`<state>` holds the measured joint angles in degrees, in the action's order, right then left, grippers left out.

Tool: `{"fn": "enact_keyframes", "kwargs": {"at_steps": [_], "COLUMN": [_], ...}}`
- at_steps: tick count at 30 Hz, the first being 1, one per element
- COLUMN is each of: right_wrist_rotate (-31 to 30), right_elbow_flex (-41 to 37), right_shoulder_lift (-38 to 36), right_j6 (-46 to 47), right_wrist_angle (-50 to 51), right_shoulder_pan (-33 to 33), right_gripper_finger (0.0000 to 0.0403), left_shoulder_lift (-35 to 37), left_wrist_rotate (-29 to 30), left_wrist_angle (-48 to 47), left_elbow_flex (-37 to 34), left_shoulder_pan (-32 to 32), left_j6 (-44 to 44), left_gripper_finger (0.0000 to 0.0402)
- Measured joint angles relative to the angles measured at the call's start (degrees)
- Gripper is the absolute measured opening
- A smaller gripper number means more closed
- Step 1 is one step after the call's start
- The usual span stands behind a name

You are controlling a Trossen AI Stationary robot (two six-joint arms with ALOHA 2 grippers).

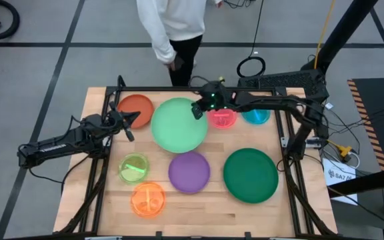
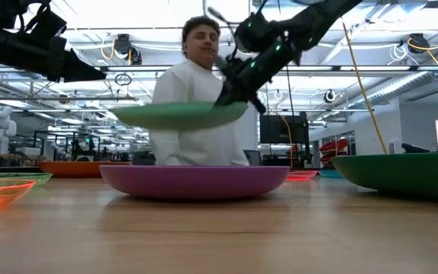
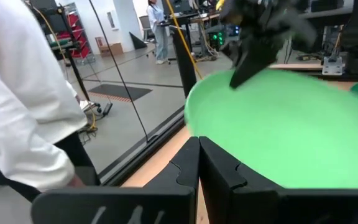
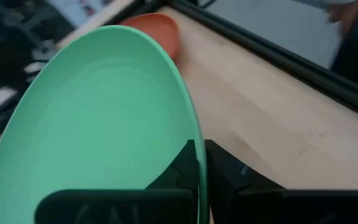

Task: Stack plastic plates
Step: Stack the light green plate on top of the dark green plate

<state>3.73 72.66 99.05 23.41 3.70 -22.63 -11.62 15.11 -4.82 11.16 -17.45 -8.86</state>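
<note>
The large mint green plate (image 1: 179,127) is lifted over the table's far middle, roughly level in the low view (image 2: 177,114). My right gripper (image 1: 197,109) is shut on its far right rim. My left gripper (image 1: 129,124) is shut and holds nothing; it hovers left of that plate, near the orange-red plate (image 1: 135,107). Lying flat on the table are the purple plate (image 1: 189,171), the dark green plate (image 1: 250,175), the lime plate (image 1: 134,167), the orange plate (image 1: 147,199), the pink plate (image 1: 223,119) and the blue plate (image 1: 256,117). My right gripper pinches the mint green plate's rim (image 4: 194,134) between its two fingers (image 4: 219,165), one above the rim and one below. It comes slanting down from the table's far right (image 2: 234,87). The plate is lifted clear and stands out about level to the left of the fingers.
A person in a white top (image 1: 169,23) stands at the table's far edge, close behind the lifted plate. A black frame rail (image 1: 179,89) runs along the far edge. Bare wood shows along the near edge (image 1: 205,217).
</note>
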Motion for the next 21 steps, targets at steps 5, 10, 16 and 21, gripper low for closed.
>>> {"fn": "enact_keyframes", "kwargs": {"at_steps": [5,10,16,21], "right_wrist_rotate": [9.1,18.5,20.7,20.3], "right_elbow_flex": [0.0,0.0,-9.3,-22.5], "right_shoulder_lift": [-6.2,-11.6,-18.9,-28.1], "right_j6": [-4.6,-12.3,-16.8,-11.3], "right_wrist_angle": [9.6,22.3,27.5,23.9], "right_shoulder_pan": [0.5,2.5,8.4,11.2], "right_gripper_finger": [0.0005,0.0005,0.0005,0.0005], "left_shoulder_lift": [0.0,0.0,0.0,0.0], "left_wrist_rotate": [0.0,0.0,0.0,0.0], "left_wrist_angle": [0.0,0.1,0.3,0.2], "left_elbow_flex": [0.0,0.0,0.0,0.0], "left_shoulder_pan": [0.0,0.0,0.0,0.0], "left_j6": [0.0,0.2,1.7,3.5], "left_gripper_finger": [0.0012,0.0012,0.0012,0.0012]}}
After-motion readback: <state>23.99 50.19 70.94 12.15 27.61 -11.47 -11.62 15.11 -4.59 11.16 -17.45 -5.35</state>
